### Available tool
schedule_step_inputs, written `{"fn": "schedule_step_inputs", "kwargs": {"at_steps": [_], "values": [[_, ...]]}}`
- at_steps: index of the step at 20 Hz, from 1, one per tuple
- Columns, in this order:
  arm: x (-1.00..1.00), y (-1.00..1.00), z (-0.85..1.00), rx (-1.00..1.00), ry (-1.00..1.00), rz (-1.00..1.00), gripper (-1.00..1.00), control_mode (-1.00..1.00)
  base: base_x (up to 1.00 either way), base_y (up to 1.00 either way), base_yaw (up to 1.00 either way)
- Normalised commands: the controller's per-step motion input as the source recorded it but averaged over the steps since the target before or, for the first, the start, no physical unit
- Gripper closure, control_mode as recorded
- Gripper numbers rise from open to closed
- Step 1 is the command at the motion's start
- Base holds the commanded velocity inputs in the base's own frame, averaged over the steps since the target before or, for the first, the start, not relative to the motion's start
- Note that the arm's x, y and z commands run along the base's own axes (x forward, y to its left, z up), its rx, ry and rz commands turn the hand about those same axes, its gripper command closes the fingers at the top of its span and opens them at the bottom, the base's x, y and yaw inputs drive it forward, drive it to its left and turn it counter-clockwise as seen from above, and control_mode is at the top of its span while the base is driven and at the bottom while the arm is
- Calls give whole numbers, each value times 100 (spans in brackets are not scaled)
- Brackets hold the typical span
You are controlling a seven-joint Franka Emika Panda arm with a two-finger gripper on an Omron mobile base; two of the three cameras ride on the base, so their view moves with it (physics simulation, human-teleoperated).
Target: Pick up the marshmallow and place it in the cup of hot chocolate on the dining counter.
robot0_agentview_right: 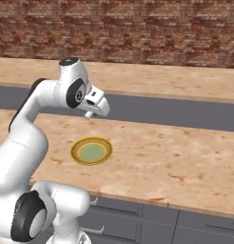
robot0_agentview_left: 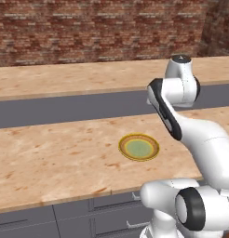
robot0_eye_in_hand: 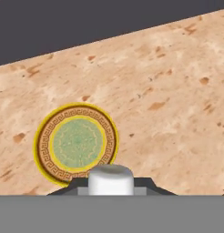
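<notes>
Marshmallow (robot0_eye_in_hand: pixel 110 179) pinched between the fingers (robot0_eye_in_hand: pixel 73 184) in hand view, hidden behind the arm from the left base.

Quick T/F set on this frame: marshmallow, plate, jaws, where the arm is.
1. The marshmallow sits between the jaws. True.
2. The marshmallow lies on the plate. False: the plate is bare and the marshmallow is held up in the gripper.
3. The plate rests on the counter with grey drawers below. True.
4. The gripper is touching the plate. False: it hangs in the air above the counter.
5. The plate has a blue rim. False: the rim is yellow, around a brown patterned band and a green centre.
</notes>
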Motion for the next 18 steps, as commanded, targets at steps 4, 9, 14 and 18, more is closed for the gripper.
{"fn": "schedule_step_inputs", "kwargs": {"at_steps": [4,9,14,18], "values": [[-63,0,31,0,-2,20,100,-100,0,0,0],[-79,0,29,0,0,20,100,-100,0,0,0],[-68,0,14,0,-2,15,100,-100,0,0,0],[-50,0,23,0,-9,10,100,-100,0,0,0]]}}
